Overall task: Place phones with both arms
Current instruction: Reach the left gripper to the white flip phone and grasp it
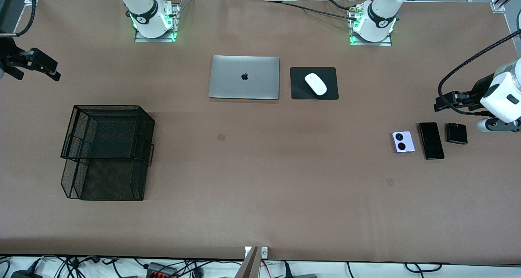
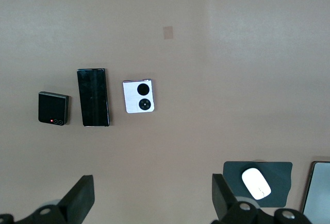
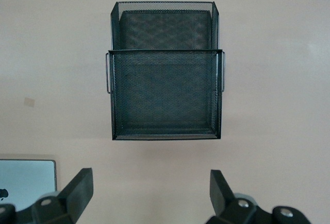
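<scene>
Two tools hang in the air with their fingers spread wide, neither one holding anything. The left tool [image 1: 443, 102] is up over the worktop [image 1: 260, 196] at the left arm's end, just above the row of phones; in the left wrist view its two dark fingers [image 2: 82, 195] stand far apart with bare worktop between them. The right tool [image 1: 49, 68] is up over the right arm's end of the worktop, its fingers [image 3: 81, 187] likewise set wide apart in the right wrist view, with the mesh tray seen between and past them.

Under the left tool lie the three phones, flat on the worktop in a row, close beside one another but not touching. The small black phone [image 1: 456, 133] is nearest the left arm's end. Beside it lies the long black phone [image 1: 431, 140], and next to that the lavender phone [image 1: 403, 142], whose two black camera circles face up.

Near the right arm's end stands a black mesh tray [image 1: 106, 152] with two stepped tiers, nearer to the front camera than the right tool's spot.

In the middle of the worktop, closer to the arm bases, rests a closed silver laptop [image 1: 244, 77]. Beside it, toward the left arm's end, a white mouse [image 1: 316, 84] sits on a dark mouse pad [image 1: 299, 91].
</scene>
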`<action>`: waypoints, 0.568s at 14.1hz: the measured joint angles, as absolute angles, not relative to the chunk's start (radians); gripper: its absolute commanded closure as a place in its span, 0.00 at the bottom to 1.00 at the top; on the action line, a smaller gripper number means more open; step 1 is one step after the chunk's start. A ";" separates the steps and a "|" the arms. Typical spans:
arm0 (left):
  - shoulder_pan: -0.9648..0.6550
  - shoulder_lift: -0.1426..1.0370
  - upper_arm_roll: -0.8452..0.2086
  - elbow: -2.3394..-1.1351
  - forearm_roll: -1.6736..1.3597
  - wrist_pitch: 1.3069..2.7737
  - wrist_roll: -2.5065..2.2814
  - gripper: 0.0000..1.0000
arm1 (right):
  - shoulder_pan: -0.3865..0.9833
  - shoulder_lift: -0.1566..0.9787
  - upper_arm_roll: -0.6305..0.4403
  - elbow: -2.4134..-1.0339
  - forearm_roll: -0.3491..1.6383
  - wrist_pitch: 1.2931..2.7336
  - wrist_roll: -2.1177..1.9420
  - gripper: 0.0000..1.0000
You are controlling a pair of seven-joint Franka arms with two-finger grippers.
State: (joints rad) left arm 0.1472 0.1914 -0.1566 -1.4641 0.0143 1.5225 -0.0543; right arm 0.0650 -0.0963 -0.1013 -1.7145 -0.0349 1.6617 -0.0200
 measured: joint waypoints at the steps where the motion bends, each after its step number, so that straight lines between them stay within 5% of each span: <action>1: 0.148 0.191 -0.157 -1.464 0.014 1.522 -0.054 0.00 | 0.065 -0.095 -0.101 -1.715 -0.035 1.663 -0.020 0.00; 8: 0.149 0.202 -0.157 -1.482 0.014 1.495 -0.051 0.00 | 0.065 -0.082 -0.101 -1.716 -0.035 1.665 -0.020 0.00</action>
